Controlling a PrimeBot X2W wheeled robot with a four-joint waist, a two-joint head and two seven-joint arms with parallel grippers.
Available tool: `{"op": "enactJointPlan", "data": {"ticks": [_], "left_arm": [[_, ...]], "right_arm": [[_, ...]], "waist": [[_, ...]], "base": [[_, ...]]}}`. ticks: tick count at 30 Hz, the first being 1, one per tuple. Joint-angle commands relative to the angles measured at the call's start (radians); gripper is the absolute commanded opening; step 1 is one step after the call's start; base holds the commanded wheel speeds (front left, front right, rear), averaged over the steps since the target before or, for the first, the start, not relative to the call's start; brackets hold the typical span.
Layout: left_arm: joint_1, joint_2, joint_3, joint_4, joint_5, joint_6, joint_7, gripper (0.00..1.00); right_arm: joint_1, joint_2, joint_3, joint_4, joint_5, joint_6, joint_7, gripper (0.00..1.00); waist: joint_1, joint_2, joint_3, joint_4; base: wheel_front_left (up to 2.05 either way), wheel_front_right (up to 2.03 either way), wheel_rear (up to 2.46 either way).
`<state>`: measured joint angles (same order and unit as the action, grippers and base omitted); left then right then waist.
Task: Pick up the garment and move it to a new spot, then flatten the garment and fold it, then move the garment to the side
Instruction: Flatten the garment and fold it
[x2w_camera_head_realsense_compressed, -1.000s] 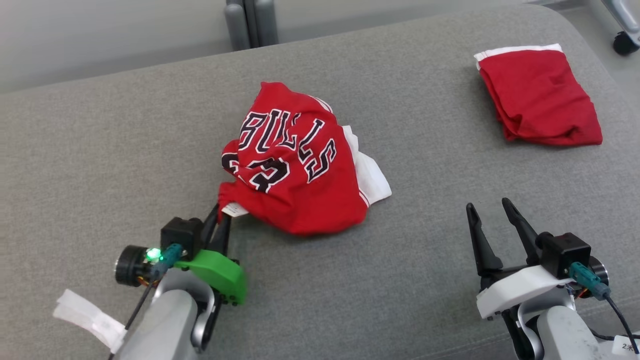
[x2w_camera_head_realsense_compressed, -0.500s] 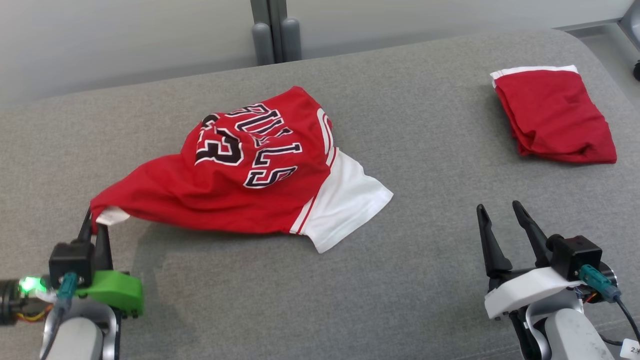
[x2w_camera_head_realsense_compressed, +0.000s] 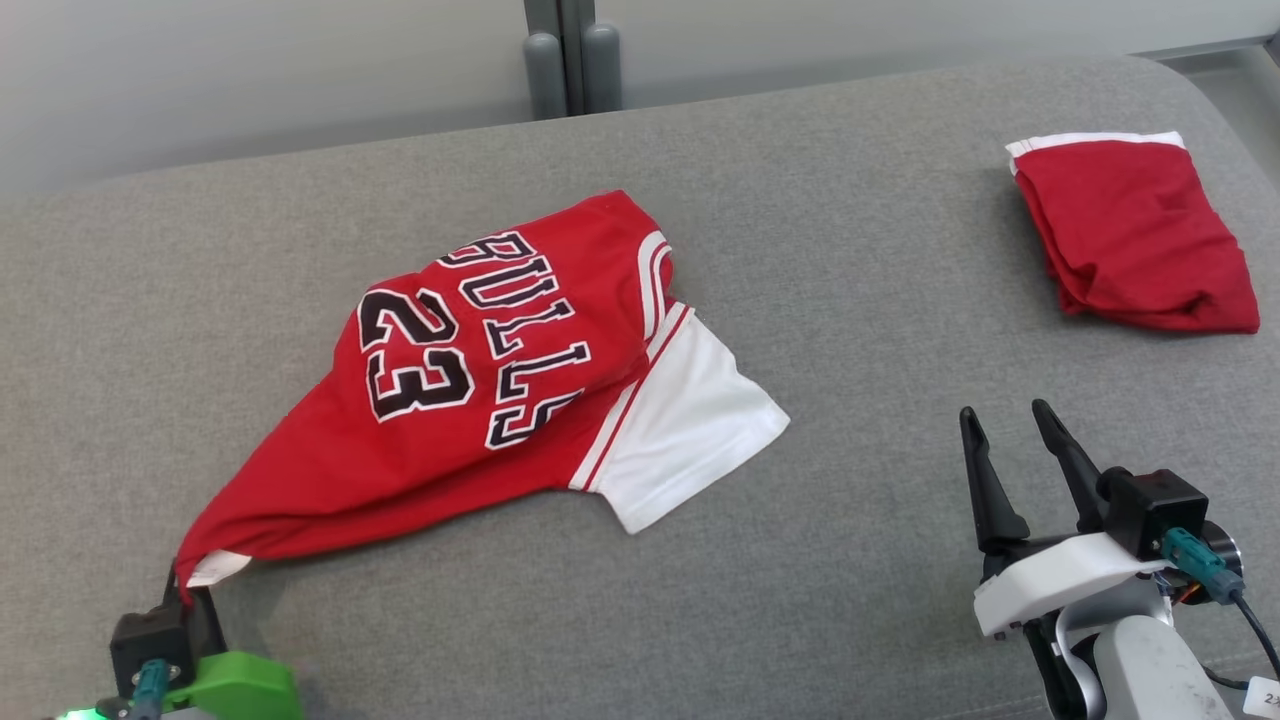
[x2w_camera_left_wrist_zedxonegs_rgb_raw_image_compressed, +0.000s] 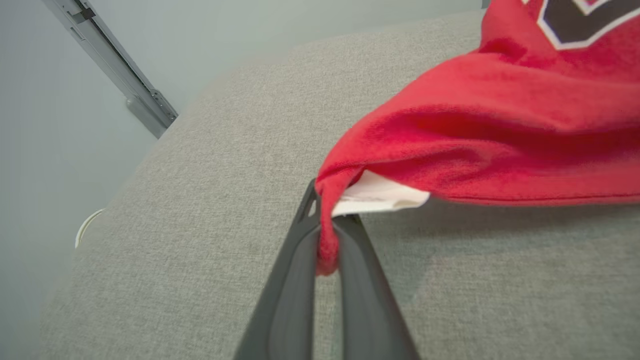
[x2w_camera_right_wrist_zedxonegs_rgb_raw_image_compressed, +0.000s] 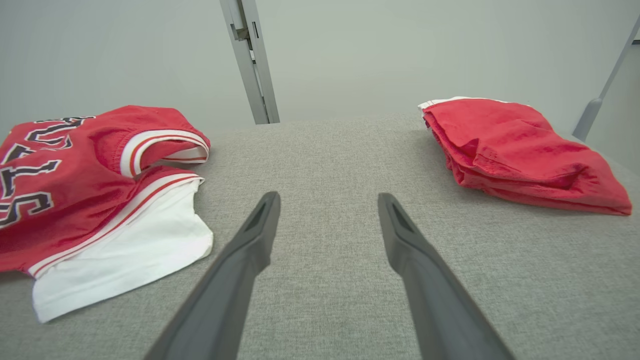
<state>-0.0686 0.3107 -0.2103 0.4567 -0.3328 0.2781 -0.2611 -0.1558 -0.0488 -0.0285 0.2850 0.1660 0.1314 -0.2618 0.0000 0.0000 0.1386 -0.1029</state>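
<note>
Stretched out since a moment earlier, the jersey (x2w_camera_head_realsense_compressed: 480, 390) lay long on the grey cushion (x2w_camera_head_realsense_compressed: 850, 300), its near-left corner clenched in the left gripper (x2w_camera_head_realsense_compressed: 185, 590), its long axis running from there toward the far right. The right gripper (x2w_camera_head_realsense_compressed: 1010, 430) stood spread and empty, well apart.
</note>
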Motion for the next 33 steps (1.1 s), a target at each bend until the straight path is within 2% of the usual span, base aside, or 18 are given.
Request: {"op": "enactJointPlan", "data": {"ticks": [1, 2, 3, 12, 19, 26, 33], "left_arm": [[0.008, 0.011, 0.022, -0.005, -0.002, 0.006, -0.004, 0.65], [0.01, 0.012, 0.034, -0.01, -0.002, 0.006, -0.004, 0.89], [0.015, 0.011, 0.046, -0.015, -0.002, 0.002, -0.004, 1.0], [0.048, -0.047, 0.153, -0.104, -0.033, -0.061, -0.004, 1.0], [0.065, -0.094, 0.226, -0.204, 0.005, -0.111, -0.003, 1.0], [0.082, -0.164, 0.216, -0.254, 0.025, -0.191, -0.003, 1.0], [0.087, -0.219, 0.156, -0.231, 0.05, -0.276, -0.003, 1.0]], "right_arm": [[-0.005, -0.003, -0.003, 0.001, -0.007, -0.002, -0.004, 1.0], [-0.005, -0.003, -0.004, 0.001, -0.008, -0.002, -0.004, 1.0], [-0.004, -0.003, -0.005, 0.002, -0.009, -0.002, -0.004, 1.0], [0.003, -0.003, -0.008, 0.002, -0.011, -0.002, -0.004, 1.0], [0.013, -0.003, -0.011, 0.006, -0.009, -0.002, -0.004, 1.0], [0.023, -0.004, -0.003, 0.013, -0.002, -0.002, -0.004, 1.0], [0.042, -0.003, 0.004, 0.019, -0.003, -0.002, -0.004, 1.0]], "waist": [[0.0, 0.0, -0.001, 0.005], [0.0, 0.0, -0.002, 0.007], [0.0, 0.0, -0.003, 0.009], [0.0, 0.0, -0.016, 0.038], [0.0, 0.0, -0.038, 0.075], [0.0, 0.0, -0.072, 0.102], [0.0, 0.0, -0.11, 0.117]], "base": [[0.0, 0.0, 0.0], [0.0, 0.0, 0.0], [0.0, 0.0, 0.0], [0.0, 0.0, 0.0], [0.0, 0.0, 0.0], [0.0, 0.0, 0.0], [0.0, 0.0, 0.0]]}}
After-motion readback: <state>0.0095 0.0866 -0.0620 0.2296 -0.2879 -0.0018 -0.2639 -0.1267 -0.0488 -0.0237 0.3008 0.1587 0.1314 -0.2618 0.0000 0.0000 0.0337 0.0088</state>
